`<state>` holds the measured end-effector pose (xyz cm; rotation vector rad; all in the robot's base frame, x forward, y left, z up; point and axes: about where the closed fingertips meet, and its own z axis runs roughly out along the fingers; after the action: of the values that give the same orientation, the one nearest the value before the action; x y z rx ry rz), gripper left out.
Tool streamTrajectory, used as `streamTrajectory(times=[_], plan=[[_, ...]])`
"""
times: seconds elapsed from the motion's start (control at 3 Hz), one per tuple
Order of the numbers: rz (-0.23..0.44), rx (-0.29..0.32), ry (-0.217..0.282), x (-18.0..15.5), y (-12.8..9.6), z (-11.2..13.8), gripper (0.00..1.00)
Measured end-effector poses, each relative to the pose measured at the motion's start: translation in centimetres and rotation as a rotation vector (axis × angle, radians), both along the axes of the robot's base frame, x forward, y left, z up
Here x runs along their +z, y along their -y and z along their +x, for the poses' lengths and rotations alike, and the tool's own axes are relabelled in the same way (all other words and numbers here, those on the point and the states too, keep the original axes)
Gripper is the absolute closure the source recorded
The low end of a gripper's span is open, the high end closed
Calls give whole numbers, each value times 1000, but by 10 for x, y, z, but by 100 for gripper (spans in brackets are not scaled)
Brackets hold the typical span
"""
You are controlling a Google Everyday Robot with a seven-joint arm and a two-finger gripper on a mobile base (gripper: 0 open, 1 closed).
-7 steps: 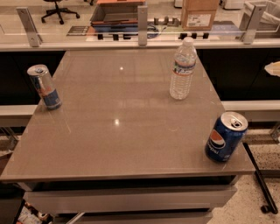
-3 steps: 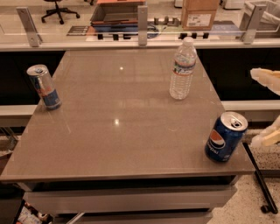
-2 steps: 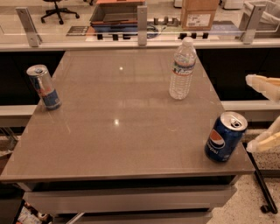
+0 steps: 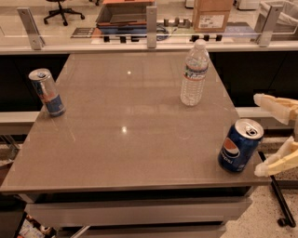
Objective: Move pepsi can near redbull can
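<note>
The pepsi can [image 4: 239,145] stands upright at the table's front right corner, blue with a round logo and silver top. The redbull can [image 4: 47,92] stands upright at the table's left edge, slim, silver and blue. My gripper [image 4: 269,135] enters from the right edge, just right of the pepsi can. Its two pale fingers are spread apart, one finger [image 4: 274,106] above and one below, with nothing between them. It does not touch the can.
A clear plastic water bottle [image 4: 194,73] stands at the back right of the grey table [image 4: 125,130]. Behind the table runs a glass barrier with metal posts [image 4: 151,21]. A cardboard box [image 4: 212,14] and a tray sit beyond it.
My gripper has come into view from the right and moved left toward the pepsi can. The cans and bottle have not moved.
</note>
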<state>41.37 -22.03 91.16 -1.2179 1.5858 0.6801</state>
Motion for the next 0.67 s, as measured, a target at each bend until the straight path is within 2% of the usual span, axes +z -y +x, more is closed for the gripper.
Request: streamTrajectory(times=[0.33, 0.67], plan=[[18, 31, -5, -7, -12, 3, 4], [17, 33, -3, -6, -14, 3, 22]])
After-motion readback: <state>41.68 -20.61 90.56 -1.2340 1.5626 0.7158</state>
